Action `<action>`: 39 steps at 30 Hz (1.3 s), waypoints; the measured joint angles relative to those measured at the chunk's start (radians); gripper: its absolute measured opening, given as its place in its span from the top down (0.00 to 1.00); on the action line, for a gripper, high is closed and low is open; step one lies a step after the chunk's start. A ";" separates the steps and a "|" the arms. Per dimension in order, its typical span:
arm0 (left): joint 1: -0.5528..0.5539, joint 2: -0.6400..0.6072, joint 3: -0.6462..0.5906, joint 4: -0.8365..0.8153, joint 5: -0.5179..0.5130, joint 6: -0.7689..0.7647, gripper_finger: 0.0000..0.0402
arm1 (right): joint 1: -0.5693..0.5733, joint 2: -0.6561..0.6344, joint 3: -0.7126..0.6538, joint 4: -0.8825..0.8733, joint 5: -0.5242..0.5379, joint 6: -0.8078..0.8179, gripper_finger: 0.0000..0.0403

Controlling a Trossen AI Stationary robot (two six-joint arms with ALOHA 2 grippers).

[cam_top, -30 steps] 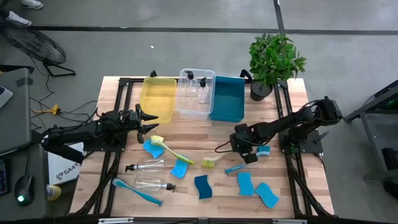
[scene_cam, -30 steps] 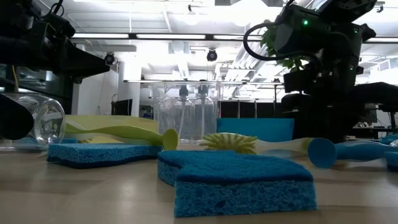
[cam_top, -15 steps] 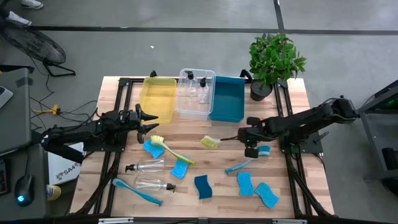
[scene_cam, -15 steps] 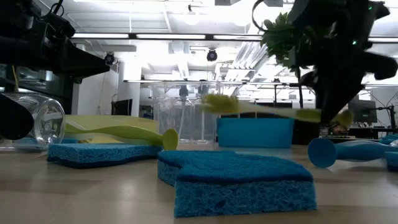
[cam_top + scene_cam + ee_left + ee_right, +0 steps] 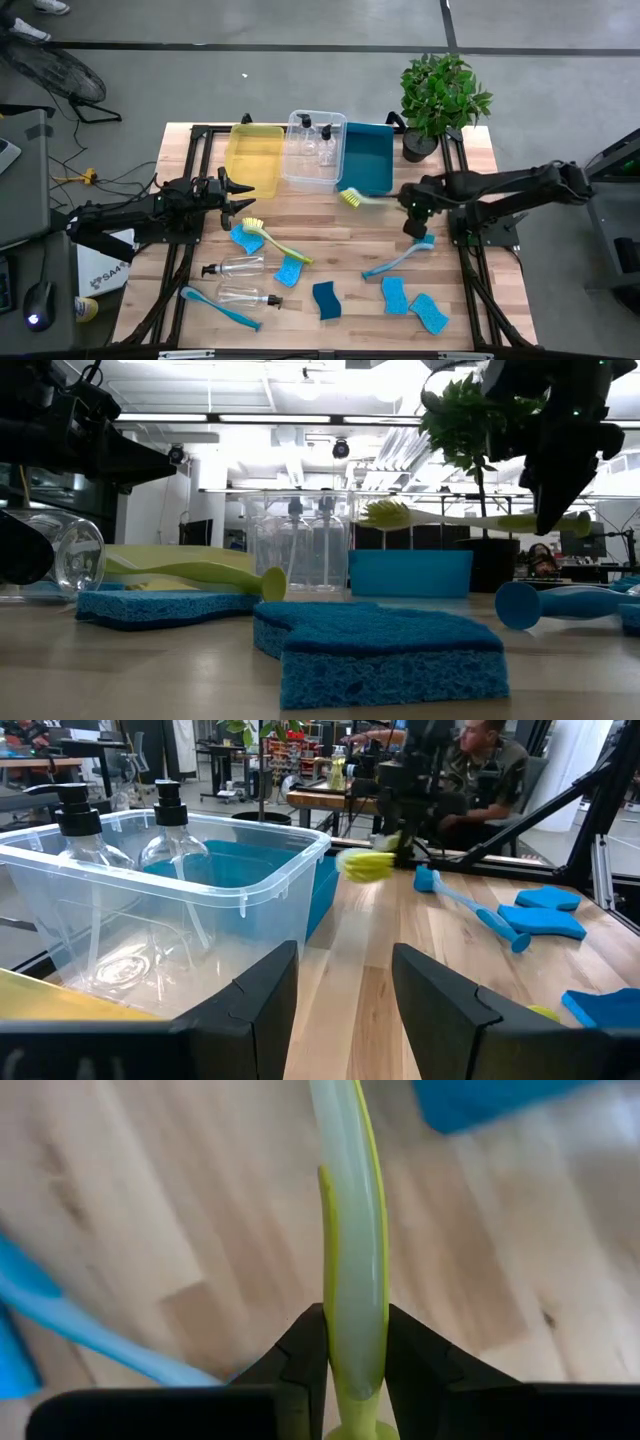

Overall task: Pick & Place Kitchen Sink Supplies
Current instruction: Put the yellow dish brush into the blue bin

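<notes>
My right gripper (image 5: 411,199) is shut on a yellow-green dish brush (image 5: 368,198), whose bristle head (image 5: 350,197) hangs over the near edge of the teal bin (image 5: 366,157). My left gripper (image 5: 243,190) is open and waits near the yellow bin (image 5: 254,156). On the table lie another yellow-green brush (image 5: 272,240), two blue brushes (image 5: 398,261) (image 5: 220,308), two clear bottles (image 5: 238,267) (image 5: 243,295) and several blue sponges (image 5: 326,299). Two more bottles (image 5: 170,845) stand in the clear bin (image 5: 314,150). My right gripper pinches the yellow-green brush by its handle (image 5: 352,1320), near the handle's free end, between the two fingers (image 5: 305,1360). The handle runs on past the fingertips, away from the gripper. The brush is lifted clear and about level (image 5: 470,518), its bristle head toward the table's left.
A potted plant (image 5: 440,95) stands at the table's far right corner. The three bins sit side by side along the far edge. Sponges and brushes are scattered over the near half of the table. A person (image 5: 480,770) sits beyond the table's right side.
My right gripper has lifted the yellow-green brush off the table and carried it toward the far edge and a little to the right; the bristle head now hangs at the teal bin's near edge. The left arm has kept still.
</notes>
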 joint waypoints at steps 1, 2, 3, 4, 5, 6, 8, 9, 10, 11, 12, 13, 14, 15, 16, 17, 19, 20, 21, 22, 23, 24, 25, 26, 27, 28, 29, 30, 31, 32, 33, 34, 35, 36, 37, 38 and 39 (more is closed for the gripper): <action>0.000 0.000 0.000 0.000 0.000 0.000 0.60 | -0.019 -0.007 0.000 -0.018 0.002 -0.003 0.83; 0.000 0.000 0.000 0.000 0.000 0.000 0.60 | -0.037 -0.013 0.000 -0.033 0.005 -0.004 0.83; 0.000 0.000 0.000 0.000 0.000 0.000 0.60 | -0.056 -0.019 0.000 -0.045 0.010 -0.010 0.83; 0.000 0.000 0.000 0.000 0.000 0.000 0.60 | -0.073 -0.024 0.000 -0.051 0.015 -0.017 0.83; 0.000 0.000 0.000 0.000 0.000 0.000 0.60 | -0.091 -0.029 0.000 -0.054 0.021 -0.023 0.83; 0.000 0.000 0.000 0.000 0.000 0.000 0.60 | -0.109 -0.033 0.000 -0.059 0.026 -0.028 0.83; 0.000 0.000 0.000 0.000 0.000 0.000 0.60 | -0.148 -0.038 0.000 -0.060 0.031 -0.044 0.83; 0.000 0.000 0.000 0.000 0.000 0.000 0.60 | -0.167 -0.039 0.000 -0.056 0.033 -0.046 0.83; 0.000 0.000 0.000 0.000 0.000 0.000 0.60 | -0.186 -0.039 0.001 -0.053 0.033 -0.047 0.83; 0.000 0.000 0.000 0.000 0.000 0.000 0.60 | -0.205 -0.039 0.001 -0.050 0.032 -0.048 0.83; 0.000 0.000 0.000 0.000 0.000 0.000 0.60 | -0.224 -0.039 0.001 -0.046 0.030 -0.049 0.83; 0.000 0.000 0.000 0.000 0.000 0.000 0.60 | -0.241 -0.039 0.001 -0.041 0.027 -0.055 0.83; 0.000 0.000 0.000 0.000 0.000 0.000 0.60 | -0.259 -0.039 0.001 -0.034 0.023 -0.068 0.83; 0.000 0.000 0.000 0.000 0.000 0.000 0.60 | -0.278 -0.039 0.001 -0.028 0.018 -0.072 0.83; 0.000 0.000 0.000 0.000 0.000 0.000 0.60 | -0.298 -0.039 0.001 -0.023 0.004 -0.073 0.83; 0.000 0.000 0.000 0.000 0.000 0.000 0.60 | -0.318 -0.039 0.001 -0.021 -0.013 -0.075 0.83; 0.000 0.000 0.000 0.000 0.000 0.000 0.60 | -0.353 -0.039 0.001 -0.016 -0.044 -0.075 0.83; 0.000 0.000 0.000 0.000 0.000 0.000 0.60 | -0.368 -0.039 0.001 -0.006 -0.055 -0.073 0.83; 0.000 0.000 0.000 0.000 0.000 0.000 0.60 | -0.383 -0.039 0.001 0.008 -0.067 -0.070 0.83; 0.000 0.000 0.000 0.000 0.000 0.000 0.60 | -0.397 -0.039 0.001 0.026 -0.085 -0.070 0.83; 0.000 0.000 0.000 0.000 0.000 0.000 0.60 | -0.409 -0.039 0.001 0.046 -0.106 -0.068 0.83; 0.000 0.000 0.000 0.000 0.000 0.000 0.60 | -0.420 -0.039 0.001 0.074 -0.130 -0.066 0.83; 0.000 0.000 0.000 0.000 0.000 0.000 0.60 | -0.429 -0.039 0.001 0.109 -0.157 -0.054 0.83; 0.000 0.000 0.000 0.000 0.000 0.000 0.60 | -0.437 -0.039 0.001 0.146 -0.178 -0.037 0.83; 0.000 0.000 0.000 0.000 0.000 0.000 0.60 | -0.442 -0.039 0.001 0.183 -0.191 -0.021 0.83; 0.000 0.000 0.000 0.000 0.000 0.000 0.60 | -0.446 -0.039 0.001 0.219 -0.196 -0.009 0.83; 0.000 0.000 0.000 0.000 0.000 0.000 0.60 | -0.449 -0.039 0.001 0.251 -0.195 0.004 0.83; 0.000 0.000 0.000 0.000 0.000 0.000 0.60 | -0.453 -0.039 0.001 0.278 -0.191 0.016 0.83; 0.000 0.000 0.000 0.000 0.000 0.000 0.60 | -0.457 -0.039 0.001 0.302 -0.184 0.031 0.83; 0.000 0.000 0.000 0.000 0.000 0.000 0.60 | -0.462 -0.039 0.001 0.324 -0.184 0.044 0.83; 0.000 0.000 0.000 0.000 0.000 0.000 0.60 | -0.466 -0.039 0.001 0.345 -0.183 0.067 0.83; 0.000 0.000 0.000 0.000 0.000 0.000 0.60 | -0.471 -0.039 0.001 0.363 -0.179 0.097 0.83; 0.000 0.000 0.000 0.000 0.000 0.000 0.60 | -0.472 -0.039 0.001 0.378 -0.174 0.119 0.83; 0.000 0.000 0.000 0.000 0.000 0.000 0.60 | -0.473 -0.039 0.001 0.388 -0.167 0.132 0.83; 0.000 0.000 0.000 0.000 0.000 0.000 0.60 | -0.473 -0.039 0.001 0.394 -0.153 0.143 0.83; 0.000 0.000 0.000 0.000 0.000 0.000 0.60 | -0.473 -0.039 0.001 0.397 -0.139 0.151 0.83; 0.000 0.000 0.000 0.000 0.000 0.000 0.60 | -0.473 -0.037 0.001 0.397 -0.122 0.163 0.83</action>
